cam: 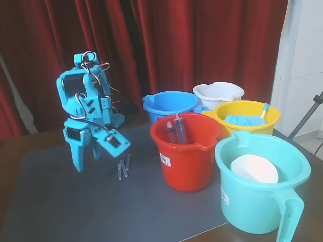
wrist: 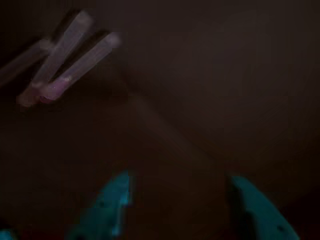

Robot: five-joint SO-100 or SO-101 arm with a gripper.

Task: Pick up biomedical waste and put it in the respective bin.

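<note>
Clear tubes (cam: 123,166), small cluster: on the surface (cam: 75,201), left of red bucket (cam: 186,151); jaws apart, empty, just beside.

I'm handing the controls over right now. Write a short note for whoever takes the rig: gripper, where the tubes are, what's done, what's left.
Gripper: open and empty, low over the grey mat.
Small clear tubes: lying loose on the mat just beside the gripper; the blurred wrist view shows at least two, upper left of the fingers.
Buckets: red bucket already holds syringes; blue, white, yellow and teal buckets stand around it.
Done: no tube picked up yet.
Left: grasp the tubes and drop them into their bin.
</note>
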